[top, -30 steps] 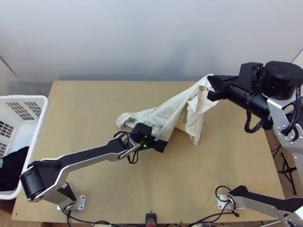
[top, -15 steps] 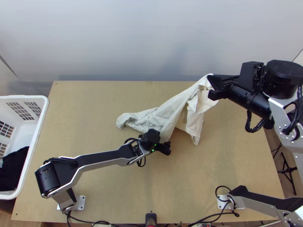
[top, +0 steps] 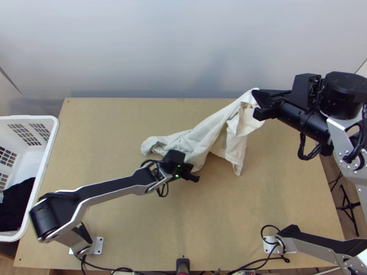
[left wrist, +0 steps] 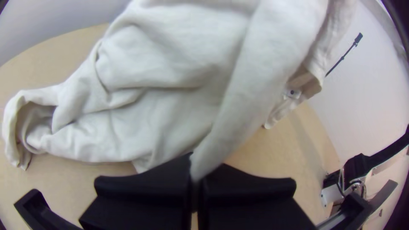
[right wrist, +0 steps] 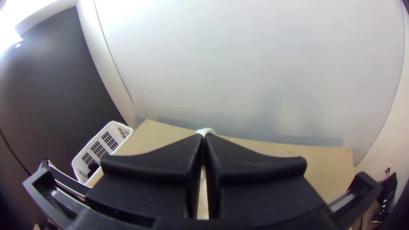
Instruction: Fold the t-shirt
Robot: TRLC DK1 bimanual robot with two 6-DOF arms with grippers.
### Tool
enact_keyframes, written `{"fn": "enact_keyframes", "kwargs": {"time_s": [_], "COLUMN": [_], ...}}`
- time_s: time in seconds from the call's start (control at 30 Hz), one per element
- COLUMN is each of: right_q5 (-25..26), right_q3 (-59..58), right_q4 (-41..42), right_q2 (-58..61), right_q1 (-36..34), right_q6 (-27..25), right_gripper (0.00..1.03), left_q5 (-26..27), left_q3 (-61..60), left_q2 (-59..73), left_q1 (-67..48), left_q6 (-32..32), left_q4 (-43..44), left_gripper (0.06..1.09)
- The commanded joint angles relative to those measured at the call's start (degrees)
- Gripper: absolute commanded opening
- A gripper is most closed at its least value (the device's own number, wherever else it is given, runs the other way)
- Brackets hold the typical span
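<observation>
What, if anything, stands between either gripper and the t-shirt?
Nothing visible: the left gripper pinches part of the t-shirt between its fingertips, and the right gripper holds another part above the table.

**Off-white t-shirt hangs crumpled and slanting over the wooden table**

The cloth is pale, plain and softly creased, neither spread flat nor neatly folded. One part is pinched and raised toward the table's far right; from there the fabric slopes down to a bunched end lying left of the table's middle — curled at its tip, with a hollow opening between the layers. A loose flap hangs beside the slope, narrowing to a low point. The near edge is pinched too — a narrow tongue of fabric drawn tight from the body.
</observation>
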Motion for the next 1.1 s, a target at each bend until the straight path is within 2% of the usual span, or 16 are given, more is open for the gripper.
{"fn": "enact_keyframes", "kwargs": {"time_s": [0.0,0.13,0.23,0.33,0.43,0.57,0.73,0.8,0.87,0.97,1.0,1.07], "right_q5": [0.0,0.0,-0.1,-0.1,-0.1,-0.2,-0.3,-0.4,-0.6,-0.8,-0.9,-1.2], "right_q3": [0.7,0.8,1.0,1.0,1.3,1.4,1.2,1.2,1.1,0.9,0.8,0.7], "right_q4": [0.1,0.1,0.0,0.0,0.0,0.0,-0.5,-0.6,-0.6,-0.6,-0.6,-0.6], "right_q2": [0.0,0.0,-0.2,-0.3,-0.3,-0.3,-0.4,-0.4,-0.4,-0.2,-0.2,-0.2], "right_q1": [-0.1,-0.5,-0.8,-0.9,-1.1,-1.1,-1.2,-1.1,-1.1,-1.1,-1.1,-1.1], "right_q6": [0.0,0.0,0.0,0.0,0.0,0.0,0.0,0.0,0.1,0.3,0.4,0.4], "right_gripper": [0.04,0.04,0.04,0.04,0.04,0.04,0.04,0.04,0.04,0.04,0.04,0.04], "left_q5": [6.8,15.2,22.5,27.6,37.6,47.9,55.3,58.1,58.5,61.6,62.3,62.9], "left_q3": [-1.5,-0.7,3.4,10.9,17.8,19.9,13.1,9.7,6.7,3.3,2.7,1.9], "left_q2": [-11.2,-21.0,-27.0,-29.7,-29.9,-29.9,-27.7,-27.2,-26.9,-27.1,-26.8,-24.8], "left_q1": [4.6,9.6,13.9,18.4,25.2,36.3,47.8,48.5,47.9,43.6,42.6,39.7], "left_q6": [-0.5,-1.2,-2.1,-3.5,-5.5,-7.5,-6.0,-4.9,-4.3,-3.2,-2.8,-1.2], "left_q4": [-6.0,-10.9,-18.2,-26.6,-32.4,-33.9,-33.4,-33.3,-33.3,-33.3,-33.2,-33.1], "left_gripper": [0.09,0.09,0.09,0.09,0.09,0.09,0.10,0.24,0.56,0.88,0.96,0.99]}}
